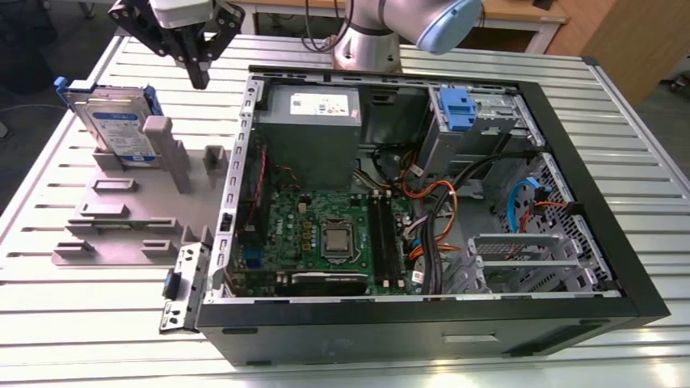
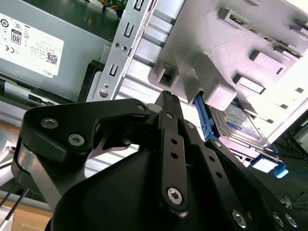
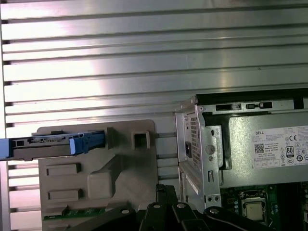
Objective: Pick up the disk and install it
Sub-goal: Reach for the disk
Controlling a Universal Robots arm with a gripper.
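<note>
The disk (image 1: 113, 125) is a silver drive with a blue-and-white label and blue rails. It stands on edge in the grey slotted holder (image 1: 129, 218) at the exterior view's left. It also appears in both wrist views, as the disk (image 2: 240, 122) and edge-on as the disk (image 3: 48, 144). My gripper (image 1: 199, 81) hangs above the table between the holder and the open computer case (image 1: 603, 202), to the right of the disk and apart from it. Its fingers point down and are shut on nothing, as the gripper (image 2: 166, 96) and the gripper (image 3: 166, 190) also show.
The case lies open on a slatted metal table (image 1: 86, 323), with the motherboard (image 1: 323, 234), power supply (image 1: 313, 113), cables and a blue latch (image 1: 457, 109) on the upper drive bay. The arm's base (image 1: 372, 40) stands behind the case. The holder has raised blocks and slots.
</note>
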